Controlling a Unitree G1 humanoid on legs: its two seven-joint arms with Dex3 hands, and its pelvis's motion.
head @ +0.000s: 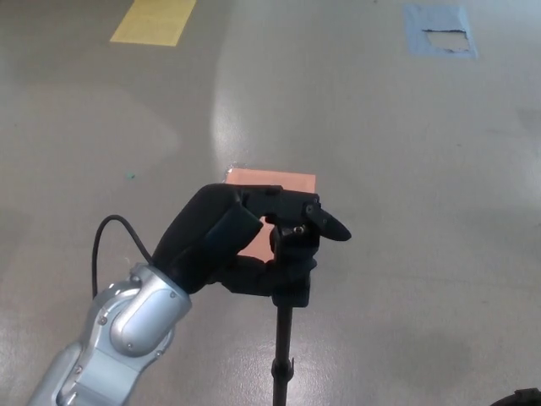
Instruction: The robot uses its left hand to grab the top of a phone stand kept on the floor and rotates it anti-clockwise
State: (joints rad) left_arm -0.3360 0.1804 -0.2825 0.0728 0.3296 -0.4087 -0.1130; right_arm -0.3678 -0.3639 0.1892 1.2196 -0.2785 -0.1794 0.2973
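Head view: the left hand (221, 241) comes in from the near left on a silver forearm (118, 338), with a thin black cable (106, 233) looping up behind the wrist. Its fingers (292, 207) are closed over the top of the phone stand (292, 254), lying across the far side of the stand's black head, while the thumb presses in from the near side, so the head is pinched between them. The fingertip pokes out to the right past the head. The stand rises upright from the floor in the near centre of the scene; its thin black pole (283, 355) drops straight down from the head to the near edge of the picture, and its foot is out of sight. Just behind the hand, on the grey floor (406, 169), lies a flat pinkish-brown square patch (275, 180), partly covered by the fingers. Far left there is a yellow marking (155, 20) on the floor, and far right a blue taped square (439, 32). Only a black edge of the right hand shows in the near right corner of this view
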